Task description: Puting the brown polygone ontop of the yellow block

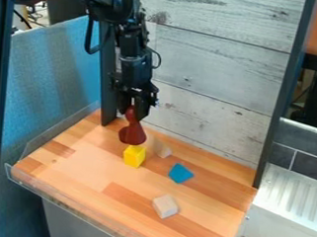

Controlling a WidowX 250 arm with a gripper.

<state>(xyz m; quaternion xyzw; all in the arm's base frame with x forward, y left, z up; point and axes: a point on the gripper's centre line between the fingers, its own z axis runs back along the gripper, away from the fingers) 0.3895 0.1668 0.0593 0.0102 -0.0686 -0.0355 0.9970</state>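
Where the blue screen (54,61) stands: that is the far left, beside the clear rim (71,213) of my desk (69,171), well apart from the work.
Brown piece: I have it (132,134) in my tool (133,114), clenched on the narrow upper part, with the wide end hanging downward and leaning slightly. It is above the yellow block in this view, not on it. I cannot tell for certain how high its base is above the wood.
Yellow block: it (134,156) stands upright on the desk, just beneath the brown piece, and its small top is my target. I judge the grasp done and the placing next. I should carry the piece with its base above the block's top edges, adjust until the two are centred, and level the base before lowering. Then I ought to go down slowly, straight, and open only once the base sits flat. A sideways push on contact could topple the block, and an off-centre release could let the piece roll off.
Pale wood piece: it (162,149) lies just right of the yellow block, so I would avoid swinging that way while low.
Pale block: this one (165,206) sits nearer the front, out of my path.
Blue piece: farther right, it (181,173) lies on the desk and needs nothing from me.
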